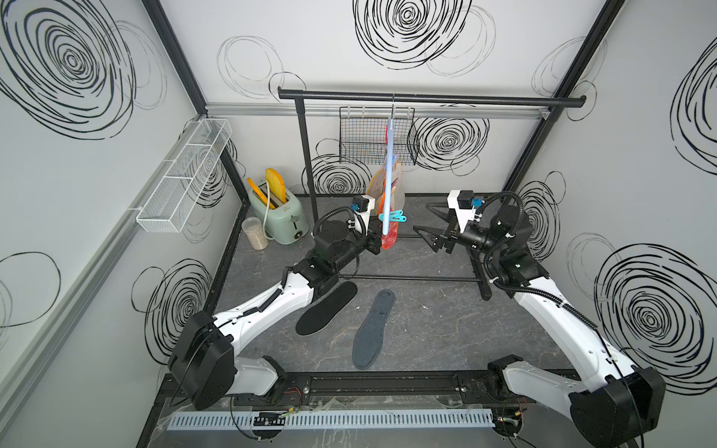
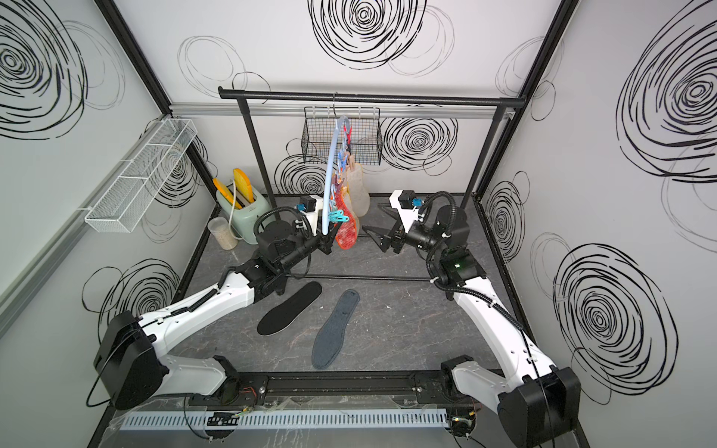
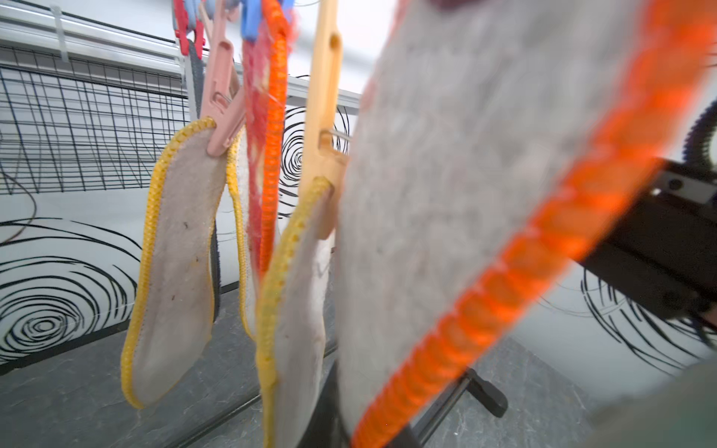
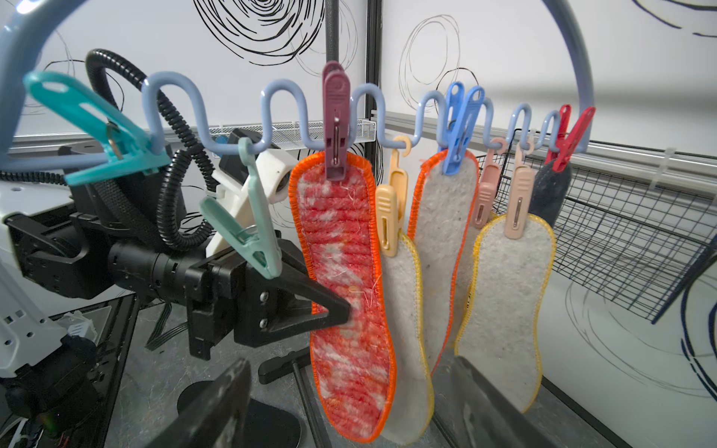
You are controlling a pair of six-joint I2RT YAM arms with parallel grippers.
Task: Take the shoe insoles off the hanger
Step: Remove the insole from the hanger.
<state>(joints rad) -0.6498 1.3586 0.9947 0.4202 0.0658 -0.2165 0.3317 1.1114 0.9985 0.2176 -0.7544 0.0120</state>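
The left gripper is clenched on the red insole, pinching its long edge about midway down. That insole hangs from a purple peg on the wavy bar of the hanger, nearest the left arm. The right gripper stands released, jaws wide, facing the insoles from the other side and touching nothing.

The step in hand looks like the grab on the third insole. Next, probably, comes a firm pull downward to drag it out of the peg. The hanger swings freely on its hook, so the right gripper may need to steady it or squeeze the peg.

Five more insoles are pegged beyond the red one: a white orange-edged one, three yellow-edged ones and a dark one. A teal peg and a mint peg hang empty.

Two insoles are already down on the dark marbled table — a black one and a grey one, just apart. The hanger hooks over a black rail, with a wire basket behind it. A toaster sits in the far corner, and the white walls carry black scribbled swirls.
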